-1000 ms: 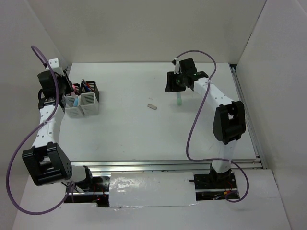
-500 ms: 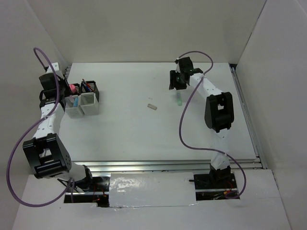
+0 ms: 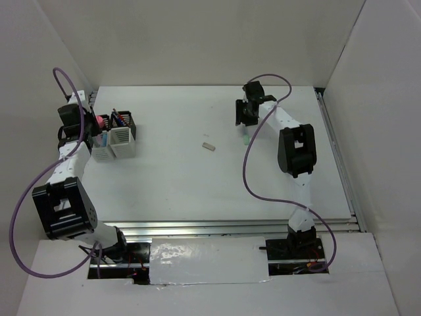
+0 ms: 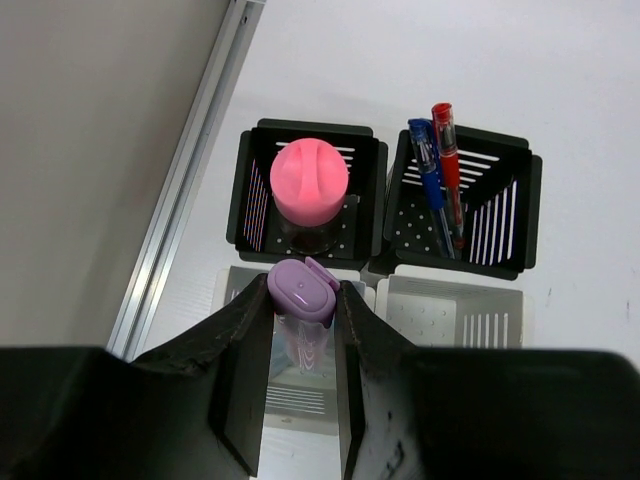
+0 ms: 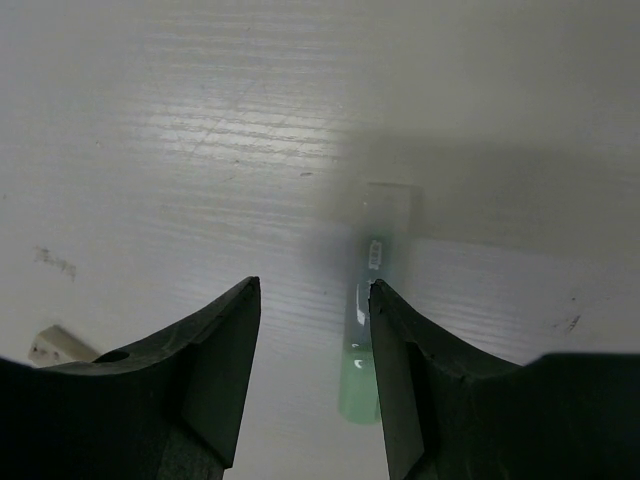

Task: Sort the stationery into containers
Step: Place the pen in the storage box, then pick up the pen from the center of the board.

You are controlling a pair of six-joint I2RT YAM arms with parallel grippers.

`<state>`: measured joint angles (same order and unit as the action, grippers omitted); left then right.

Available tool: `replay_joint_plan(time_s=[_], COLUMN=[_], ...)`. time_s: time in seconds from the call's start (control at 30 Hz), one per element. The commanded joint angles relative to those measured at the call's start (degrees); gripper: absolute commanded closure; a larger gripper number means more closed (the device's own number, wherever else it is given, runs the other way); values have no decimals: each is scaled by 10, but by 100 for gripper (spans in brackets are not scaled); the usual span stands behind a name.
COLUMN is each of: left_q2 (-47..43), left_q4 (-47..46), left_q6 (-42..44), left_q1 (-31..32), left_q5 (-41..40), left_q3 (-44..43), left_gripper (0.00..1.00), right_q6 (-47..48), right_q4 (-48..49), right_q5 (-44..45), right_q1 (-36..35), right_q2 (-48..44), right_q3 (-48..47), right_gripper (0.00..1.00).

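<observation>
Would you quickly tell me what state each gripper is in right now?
Left gripper: closed on the lilac marker.
Right gripper: open, holding nothing.

1. The bins (image 3: 122,148) form a two-by-two cluster on the tabletop (image 3: 171,184), at its far left.
2. The far-left bin (image 4: 255,190) holds a round-capped item (image 4: 310,183).
3. The far-right bin (image 4: 500,220) holds two pens (image 4: 432,185), side by side.
4. The held marker (image 4: 302,290) stands upright between the left fingers (image 4: 240,360), over the near-left bin (image 4: 235,285). The near-right bin (image 4: 450,310) is just right of it.
5. The eraser (image 3: 208,145) lies near the middle, well right of the bins.
6. The loose marker (image 3: 245,139) lies right of the eraser. It sits between the right fingers (image 5: 215,350), close beside one.
</observation>
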<state>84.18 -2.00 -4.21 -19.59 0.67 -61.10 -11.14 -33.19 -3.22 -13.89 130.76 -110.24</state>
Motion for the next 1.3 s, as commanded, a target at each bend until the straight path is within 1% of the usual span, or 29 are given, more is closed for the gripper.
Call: replay_joint_plan(time_s=[0.0, 0.03, 0.1, 0.13, 0.17, 0.2, 0.23, 0.4, 0.5, 0.6, 0.8, 0.87, 0.9, 1.0, 1.1, 1.13, 1.2, 1.27], left_q2=[14, 16, 23, 25, 27, 32, 34, 41, 38, 28, -21, -41, -47, -64, -78, -86, -95, -105], left_q4=[-35, -35, -34, -32, -31, -25, -20, -4, -5, -12, -41, -46, -49, -44, -40, -42, -44, -46], left_q6=[21, 21, 22, 22, 22, 20, 20, 19, 16, 13, 15, 21, 26, 27, 24, 25, 33, 35], left_q1=[-4, -4, -4, -4, -4, -4, -4, -4, -4, -4, 0, 6, 12, 20, 21, 22, 27, 32], left_q5=[-4, -3, 0, 0, 1, 2, 3, 3, 10, 25, 91, 113, 115, 117, 123, 124, 124, 128], left_q3=[5, 4, 0, -4, -6, -11, -15, -25, -24, -23, -17, -21, -23, -35, -44, -44, -44, -44], left_gripper=[78, 77, 71, 67, 62, 59, 55, 48, 39, 36, 30, 26, 22, 21, 20, 20, 20, 20], right_q6=[-13, -13, -14, -13, -14, -18, -17, -23, -28, -28, -30, -40, -45, -52, -60, -62, -60, -57], right_q4=[-5, -3, -3, -5, -9, -15, -18, -40, -61, -69, -72, -71, -71, -86, -89, -89, -88, -87], right_q5=[23, 26, 30, 44, 51, 56, 60, 75, 88, 84, 87, 88, 95, 91, 69, 68, 72, 79], right_q1=[6, 5, 4, 3, 3, 3, 1, -3, -7, -8, -15, -15, -15, -13, -6, -7, -10, -15], right_q2=[2, 0, -1, -1, 4, 6, 10, 21, 38, 48, 61, 61, 63, 76, 81, 80, 82, 84], right_q3=[-20, -18, -19, -21, -25, -32, -35, -48, -67, -79, -87, -83, -82, -87, -77, -75, -74, -75], right_gripper=[45, 45, 44, 44, 44, 43, 43, 42, 42, 43, 44, 45, 46, 48, 52, 55, 58, 64])
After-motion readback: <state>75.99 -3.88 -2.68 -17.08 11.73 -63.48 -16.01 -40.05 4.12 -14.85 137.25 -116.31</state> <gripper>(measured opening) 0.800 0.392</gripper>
